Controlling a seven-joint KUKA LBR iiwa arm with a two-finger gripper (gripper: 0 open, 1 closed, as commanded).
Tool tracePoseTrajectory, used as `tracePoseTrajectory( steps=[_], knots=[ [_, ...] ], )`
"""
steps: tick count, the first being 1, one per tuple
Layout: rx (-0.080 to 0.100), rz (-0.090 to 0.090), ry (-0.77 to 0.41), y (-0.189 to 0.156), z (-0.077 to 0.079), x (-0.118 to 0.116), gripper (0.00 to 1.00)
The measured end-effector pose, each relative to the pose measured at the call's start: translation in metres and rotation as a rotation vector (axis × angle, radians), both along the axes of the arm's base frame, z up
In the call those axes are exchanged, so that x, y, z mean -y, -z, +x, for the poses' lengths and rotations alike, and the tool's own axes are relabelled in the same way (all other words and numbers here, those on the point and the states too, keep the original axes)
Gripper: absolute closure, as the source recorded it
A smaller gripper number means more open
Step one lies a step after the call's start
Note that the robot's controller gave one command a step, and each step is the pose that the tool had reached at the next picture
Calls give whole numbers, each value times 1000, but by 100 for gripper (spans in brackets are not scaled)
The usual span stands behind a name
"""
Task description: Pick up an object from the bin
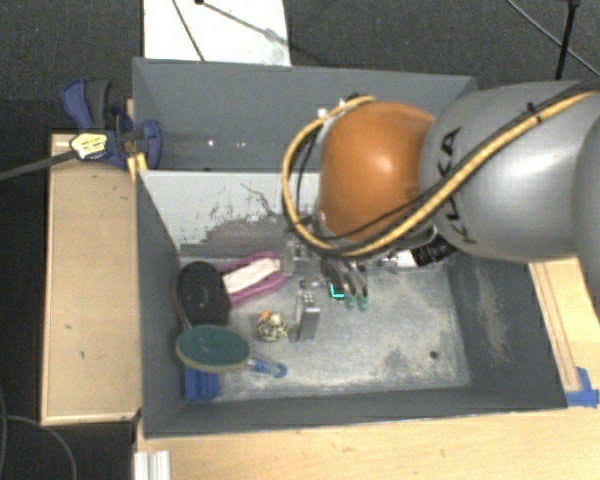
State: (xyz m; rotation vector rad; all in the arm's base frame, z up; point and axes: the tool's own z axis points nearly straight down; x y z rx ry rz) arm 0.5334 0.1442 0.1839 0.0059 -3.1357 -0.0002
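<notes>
Approach step, I judge: gripper (308, 313) hangs low in the bin (430, 358); whether it is spread I cannot tell. Small yellowish trinket (270, 326) lies just left of gripper, apparently ungrasped. Next move needs centring over it.

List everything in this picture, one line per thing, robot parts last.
Grey metal bin: one, grey, middle of the view.
Black oval pad: one, black, left of the bin floor.
Pink and white oblong piece: one, pink and white, right beside the black pad.
Dark green round disc: one, green, front left corner.
Blue plastic piece: one, blue, partly under the disc, with a blue loop to its right, perhaps part of it.
Small gold and green trinket: one, between disc and tool.
Tool: one, metal grey, low beside the trinket.
Orange wrist cover: one, orange, above the tool.
Grey arm: one, from the right.
</notes>
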Motion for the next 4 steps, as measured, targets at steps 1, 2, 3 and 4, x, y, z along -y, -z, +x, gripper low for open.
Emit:
tracePoseTrajectory(
  steps=[1,2,3,4],
  knots=[
    [1,-1,-189,112,-32,-65,0],
    [6,2,-181,108,-30,-64,100],
    [18,6,-189,12,-5,-111,100],
    [11,2,-230,4,10,-111,100]
  ],
)
